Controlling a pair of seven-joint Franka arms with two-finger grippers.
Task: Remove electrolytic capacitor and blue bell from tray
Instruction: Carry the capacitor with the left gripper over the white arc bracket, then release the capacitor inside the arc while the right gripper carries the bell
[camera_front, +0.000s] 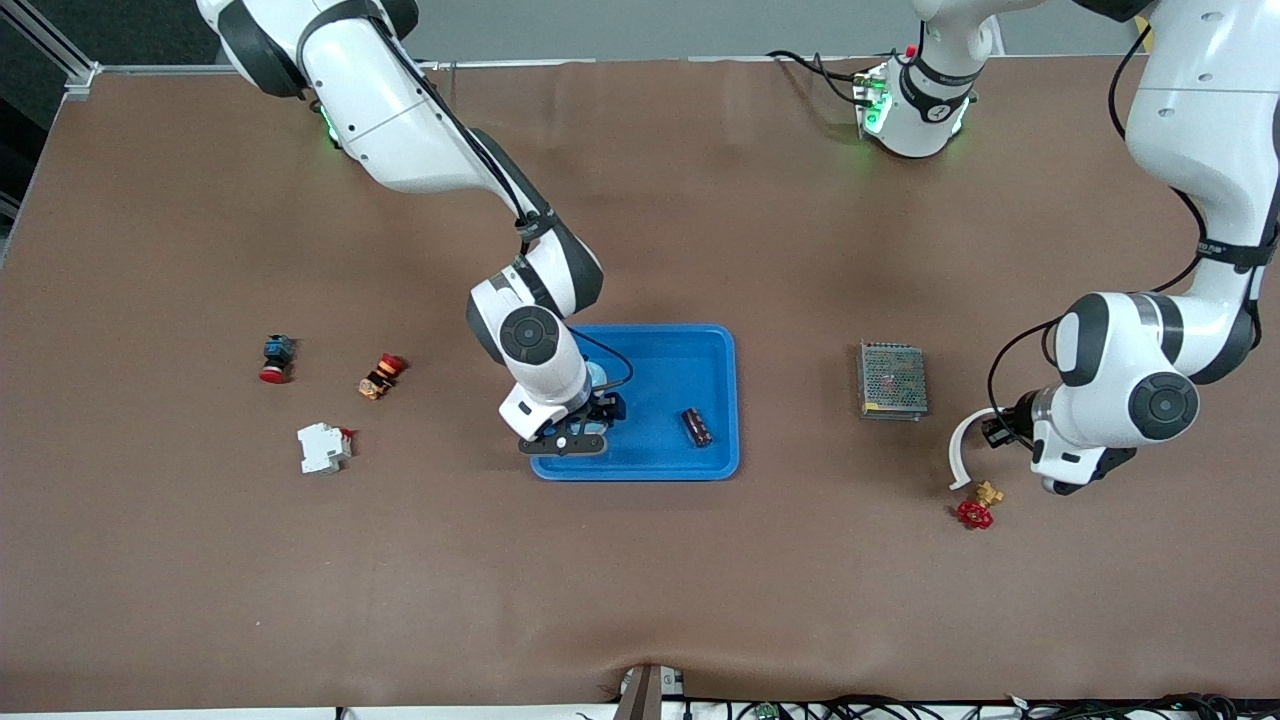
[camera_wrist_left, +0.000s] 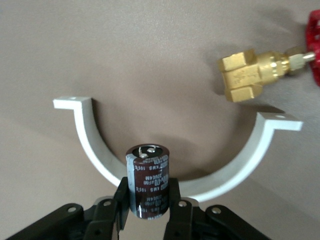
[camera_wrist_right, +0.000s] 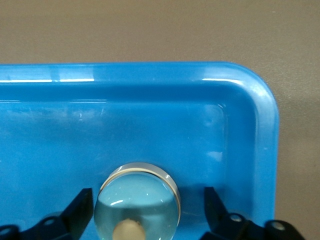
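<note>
My right gripper (camera_front: 600, 405) is low in the blue tray (camera_front: 690, 350), open, with one finger on each side of the bell and a gap at both. The bell (camera_wrist_right: 138, 202) is a shiny dome with a knob and sits on the tray floor near a corner; it also shows in the front view (camera_front: 597, 377). My left gripper (camera_wrist_left: 147, 192) is shut on a dark brown capacitor (camera_wrist_left: 147, 180), held on its side over a white curved bracket (camera_wrist_left: 95, 150). In the front view this gripper (camera_front: 1005, 432) is at the left arm's end of the table. A second dark capacitor (camera_front: 697, 426) lies in the tray.
A brass valve with a red handle (camera_front: 978, 508) lies beside the white bracket (camera_front: 960, 450), nearer the front camera. A metal mesh box (camera_front: 892, 380) stands between bracket and tray. A white breaker (camera_front: 324, 447) and two push buttons (camera_front: 277, 358) (camera_front: 381, 376) lie toward the right arm's end.
</note>
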